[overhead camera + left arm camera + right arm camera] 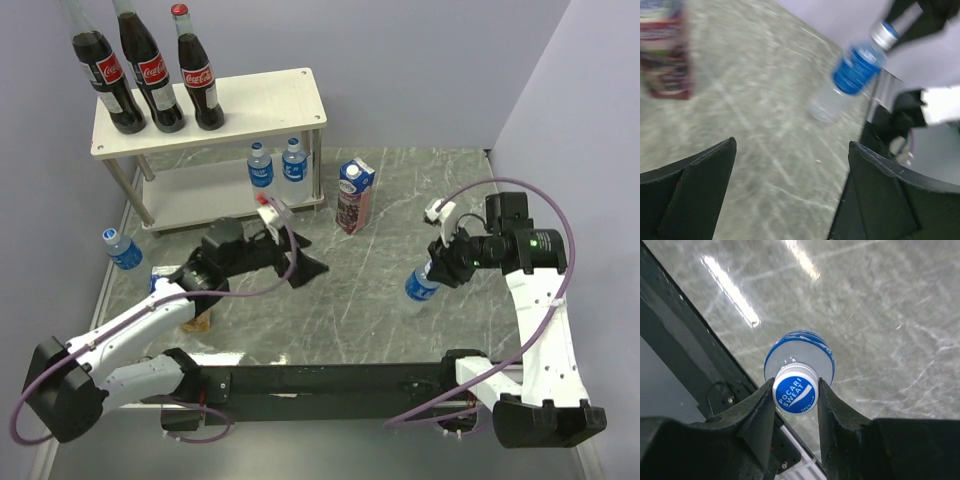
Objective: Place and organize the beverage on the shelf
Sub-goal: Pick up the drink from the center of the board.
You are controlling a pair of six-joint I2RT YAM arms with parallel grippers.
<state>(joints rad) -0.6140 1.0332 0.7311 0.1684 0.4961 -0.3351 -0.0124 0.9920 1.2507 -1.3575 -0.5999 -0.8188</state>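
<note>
Currently, a small blue-labelled water bottle [422,285] is leaning tilted at the right side of the counter [400,330], the right tool [796,394] clamping on its cap. The left tool [791,147] is gaping apart, holding nothing. The shelf [270,95] is standing well apart, back left.

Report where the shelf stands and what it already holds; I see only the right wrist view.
Observer: The shelf is at the far left corner of the table, with three cola bottles upright on top of it.
Operator: Now its lower tier.
Observer: Two water bottles stand upright near its right end.
Operator: Name whatever stands between the held water bottle and that shelf.
Observer: The purple carton, upright on the table just right of the shelf.
</note>
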